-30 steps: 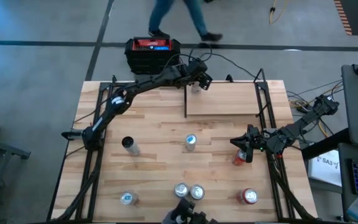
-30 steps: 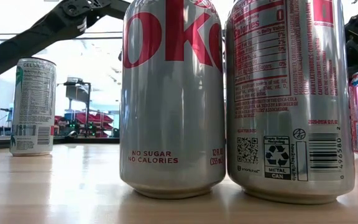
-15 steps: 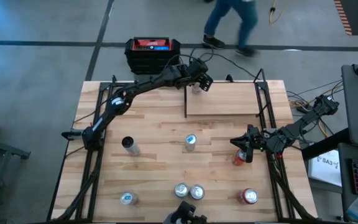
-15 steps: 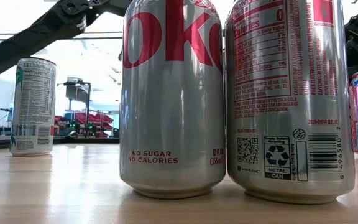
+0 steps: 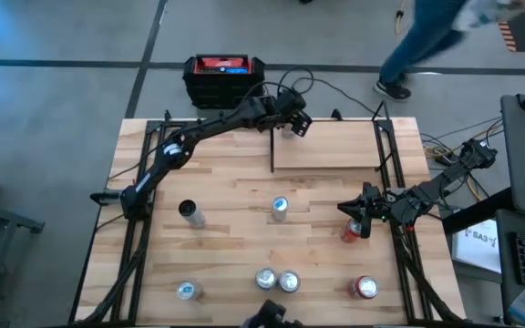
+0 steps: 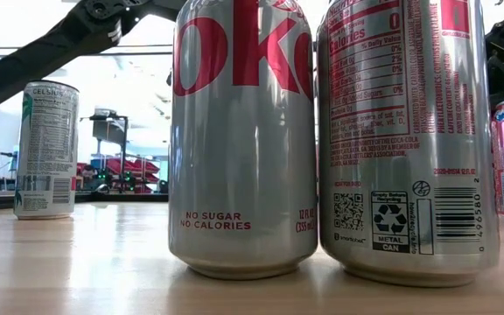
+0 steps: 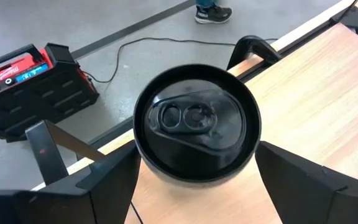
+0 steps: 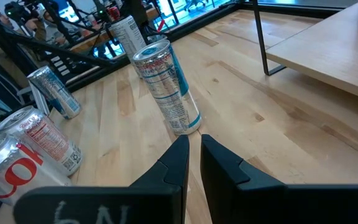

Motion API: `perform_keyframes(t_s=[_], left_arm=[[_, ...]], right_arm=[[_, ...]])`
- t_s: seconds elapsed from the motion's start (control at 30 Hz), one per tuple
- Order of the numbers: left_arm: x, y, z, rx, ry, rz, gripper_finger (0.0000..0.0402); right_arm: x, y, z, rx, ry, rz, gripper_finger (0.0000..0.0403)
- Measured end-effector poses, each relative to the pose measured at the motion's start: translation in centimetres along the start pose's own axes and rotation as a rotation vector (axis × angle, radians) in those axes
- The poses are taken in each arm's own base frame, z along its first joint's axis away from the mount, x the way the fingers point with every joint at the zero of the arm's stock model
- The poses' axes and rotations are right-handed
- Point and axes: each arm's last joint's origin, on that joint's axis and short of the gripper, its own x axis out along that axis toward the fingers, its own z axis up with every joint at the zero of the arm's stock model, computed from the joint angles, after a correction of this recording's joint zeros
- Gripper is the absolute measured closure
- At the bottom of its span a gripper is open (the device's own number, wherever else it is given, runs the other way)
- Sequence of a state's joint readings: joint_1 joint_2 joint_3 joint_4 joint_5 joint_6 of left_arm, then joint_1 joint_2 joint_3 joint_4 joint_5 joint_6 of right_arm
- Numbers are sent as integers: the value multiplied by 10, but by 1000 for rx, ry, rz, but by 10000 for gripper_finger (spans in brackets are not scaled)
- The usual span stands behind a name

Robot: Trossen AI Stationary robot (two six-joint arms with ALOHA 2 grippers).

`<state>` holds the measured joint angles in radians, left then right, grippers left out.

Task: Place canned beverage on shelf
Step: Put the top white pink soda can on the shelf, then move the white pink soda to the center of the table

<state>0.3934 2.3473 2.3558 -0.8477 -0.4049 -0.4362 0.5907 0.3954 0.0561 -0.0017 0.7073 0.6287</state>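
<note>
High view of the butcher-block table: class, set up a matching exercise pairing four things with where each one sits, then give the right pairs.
Things:
1. dark-topped can
2. red can
3. two silver cola cans
4. red and black toolbox

Places:
A. on the floor beyond the table's far edge
B. side by side at the table's near edge, middle
C. between the left gripper's fingers, on the small light wood shelf
D. near corner on the right arm's side

Pairs: 1-C, 2-D, 3-B, 4-A
</note>
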Motion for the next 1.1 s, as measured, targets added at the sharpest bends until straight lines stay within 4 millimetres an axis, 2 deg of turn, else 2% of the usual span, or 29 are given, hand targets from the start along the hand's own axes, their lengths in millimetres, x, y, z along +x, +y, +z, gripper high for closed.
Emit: perform_keyframes(t_s=[0.57, 0.7, 0.83, 0.97, 1.1], left_arm=[[-11, -10, -11, 4, 57, -1, 102], [-20, -8, -12, -14, 90, 10, 102], [-37, -3, -11, -55, 159, -19, 102], [-66, 6, -7, -136, 236, -73, 102], [-92, 10, 0, -150, 220, -119, 102]], right_arm=[[0, 0, 0, 0, 0, 0, 374], [0, 0, 0, 0, 0, 0, 374], [0, 0, 0, 0, 0, 0, 374], [0, 0, 0, 0, 0, 0, 374], [0, 0, 0, 0, 0, -1, 374]])
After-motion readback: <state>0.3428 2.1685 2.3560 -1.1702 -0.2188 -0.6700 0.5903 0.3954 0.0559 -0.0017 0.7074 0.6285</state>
